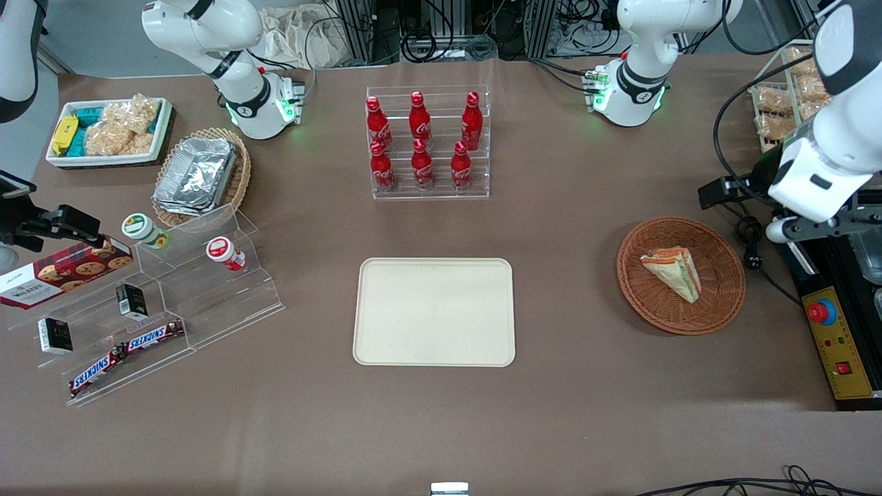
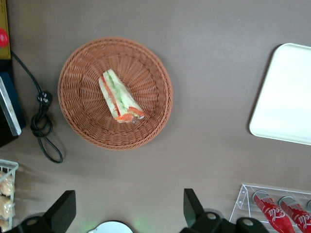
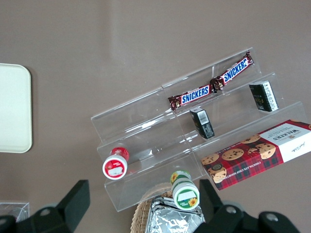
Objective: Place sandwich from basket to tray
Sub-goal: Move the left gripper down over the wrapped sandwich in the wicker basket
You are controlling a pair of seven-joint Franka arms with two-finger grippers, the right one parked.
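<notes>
— One small triangular wedge sandwich [image 1: 672, 273] with orange-red and green layers lies in the round reddish-brown wicker basket [image 1: 716, 310], yes?

— Yes, flat on its weave, near the middle. Nothing touches it.

— And the robot's hand [image 2: 130, 206]?

— High above the brown bench [image 1: 565, 386], beside the basket rather than over it, at the working arm's end. Its two dark fingers [image 2: 62, 209] are spread wide, released, with nothing between them.

— Where is the flat cream-beige rectangular tray [image 1: 434, 311]?

— On the bench, well apart from the basket, toward the parked arm's end. Nothing lies on it. Farther from the front camera stands a clear rack of red bottles [image 1: 420, 141].
</notes>
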